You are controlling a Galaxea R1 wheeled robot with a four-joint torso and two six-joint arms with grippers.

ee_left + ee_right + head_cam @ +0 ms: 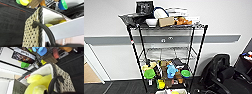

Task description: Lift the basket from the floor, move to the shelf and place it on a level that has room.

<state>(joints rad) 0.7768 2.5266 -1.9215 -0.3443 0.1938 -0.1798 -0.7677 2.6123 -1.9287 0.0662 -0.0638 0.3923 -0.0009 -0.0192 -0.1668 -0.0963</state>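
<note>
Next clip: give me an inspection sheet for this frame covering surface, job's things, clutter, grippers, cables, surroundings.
Surface: dark grey carpet floor in front of the rack.
Job's things: shelf, black poles with wire tiers; its middle tier looks bare. Basket with speckled woven sides, white lining and dark loop handles, holding yellow items.
Clutter: top tier carries a white bowl and a cardboard box; lower tier carries green bowls and a blue toy.
Grippers: fingers cannot be made out in either wrist view.
Cables: nothing seen.
Surroundings: white wall with a grey band; black office chair to the right of the rack.
</note>
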